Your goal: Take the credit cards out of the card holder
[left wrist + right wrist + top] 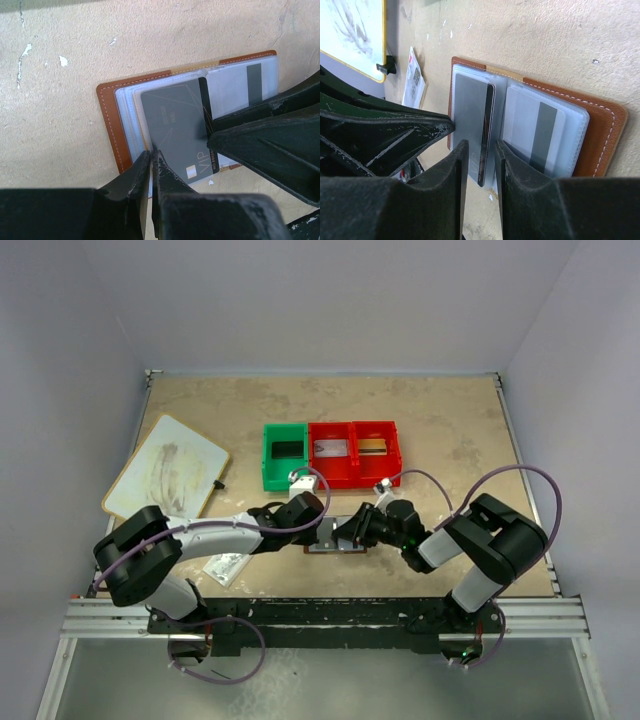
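Observation:
The brown leather card holder (107,120) lies open on the table between both arms (335,537), its clear pockets facing up. A grey VIP card (175,125) sits at the left pocket. My left gripper (151,155) is shut, pinching that card's left edge near its corner. A second card with a dark stripe (540,130) sits in the right pocket. My right gripper (481,147) is open, its fingers (460,160) standing on either side of the grey card's black-striped edge (487,130).
Behind the holder stand a green bin (284,455) and two red bins (354,452) with cards inside. A whiteboard (166,478) lies at the back left. A small printed packet (228,566) rests beside the left arm.

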